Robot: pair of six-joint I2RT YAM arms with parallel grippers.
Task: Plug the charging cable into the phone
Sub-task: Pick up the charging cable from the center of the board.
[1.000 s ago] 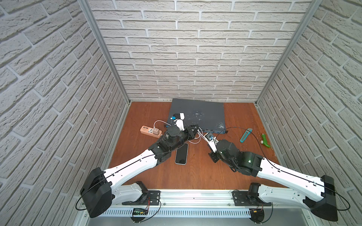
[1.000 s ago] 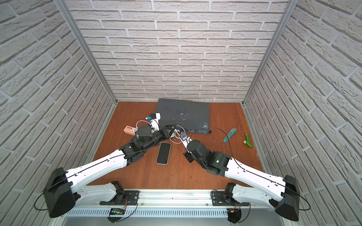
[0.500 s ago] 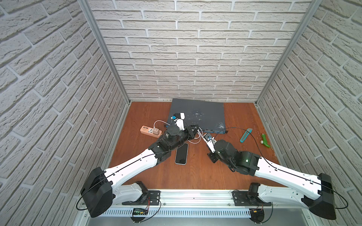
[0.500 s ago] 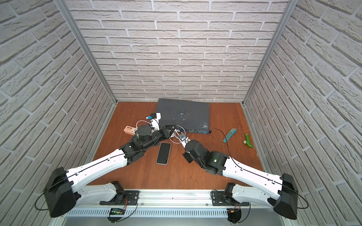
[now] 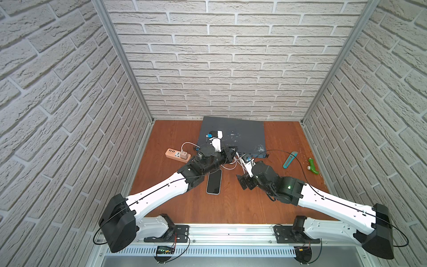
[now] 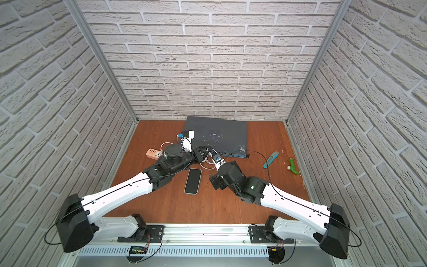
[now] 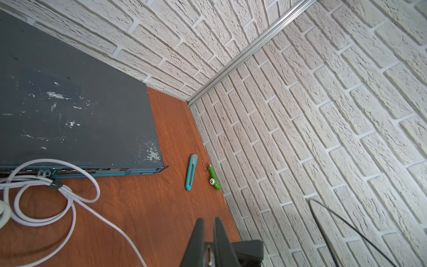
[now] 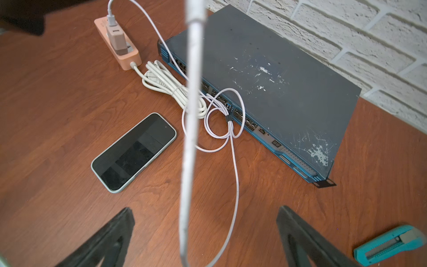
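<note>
The phone (image 5: 214, 182) (image 6: 193, 181) lies flat, screen up, on the wooden table between the two arms; the right wrist view shows it too (image 8: 134, 151). The thin white charging cable (image 8: 191, 115) runs from a charger block (image 8: 116, 37) and loops in front of the grey box (image 7: 69, 203). One blurred strand hangs in the air between the fingers of my right gripper (image 8: 205, 209), which is wide open and touches nothing. My left gripper (image 7: 208, 219) (image 5: 231, 151) is shut on the charging cable near its plug end, above the loops. The plug tip is hidden.
A large dark grey box (image 5: 233, 136) fills the back middle. A pink power strip (image 5: 176, 155) with a bundled thicker white cord (image 8: 166, 85) lies to its left. A teal cutter (image 5: 290, 159) and a green part (image 5: 312, 166) lie near the right wall.
My right gripper was shut on the cable and has now opened wide, letting it go. The left gripper has stayed shut in the same place.
</note>
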